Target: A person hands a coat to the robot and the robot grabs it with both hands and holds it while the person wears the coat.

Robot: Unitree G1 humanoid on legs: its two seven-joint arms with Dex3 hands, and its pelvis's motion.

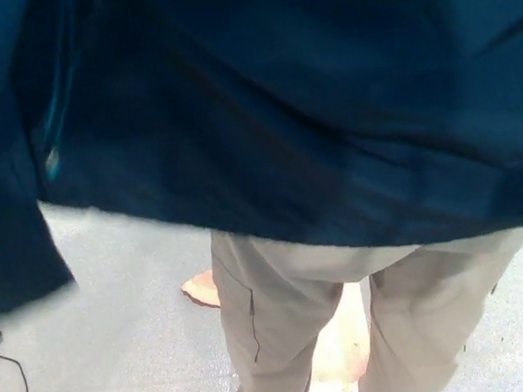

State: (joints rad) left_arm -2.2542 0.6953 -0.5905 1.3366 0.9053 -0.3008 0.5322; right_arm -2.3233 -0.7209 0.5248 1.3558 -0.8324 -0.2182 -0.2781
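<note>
Grey floor [127,339] runs below, a black cable [16,386] at near left. The person's beige trousers [283,324] stand over an orange mat [340,337]. Farther up, the dark blue coat [290,110] fills the view. Neither hand shows. The wearing step seems underway; next calls for steady holding.

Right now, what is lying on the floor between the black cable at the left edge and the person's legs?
In the head view, mostly bare grey floor; only a small orange scrap lies by the legs, right of the cable.
</note>
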